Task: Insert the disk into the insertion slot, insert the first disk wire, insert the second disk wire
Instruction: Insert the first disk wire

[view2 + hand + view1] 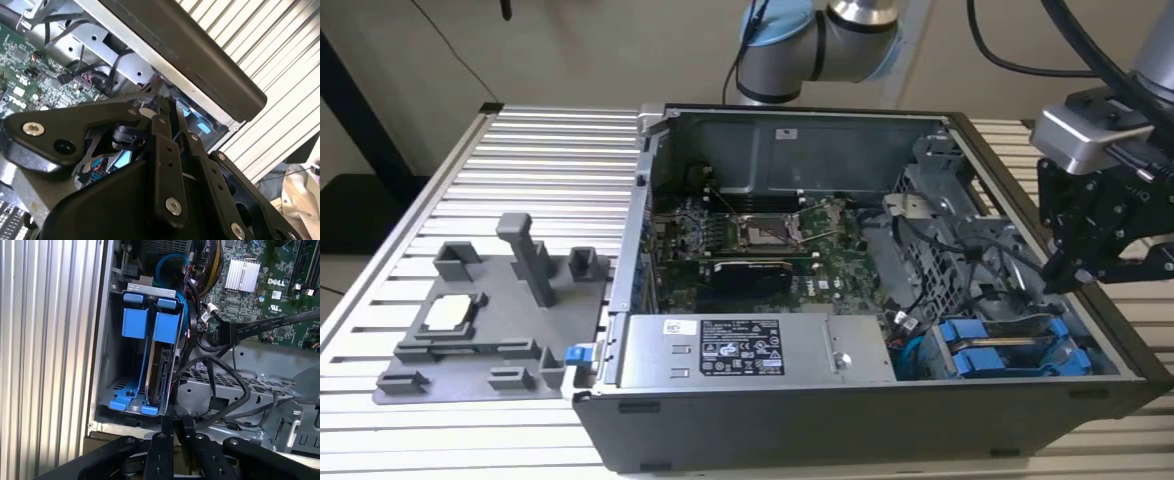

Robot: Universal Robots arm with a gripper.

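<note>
Disk (161, 371) stood on edge inside the insertion slot (107, 370), close by the gripper (177, 422), its fingers drawn nearly together on a black cable; judged dense, rigid and shock-sensitive, best gripped by its stiff blue end tabs, not its faces.

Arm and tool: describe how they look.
The arm is grey, with round tubular joints and light blue caps. The tool is black, built of flat linkage bars fixed with silver screws, and it hangs under a grey block. Black cables run down towards it.
</note>
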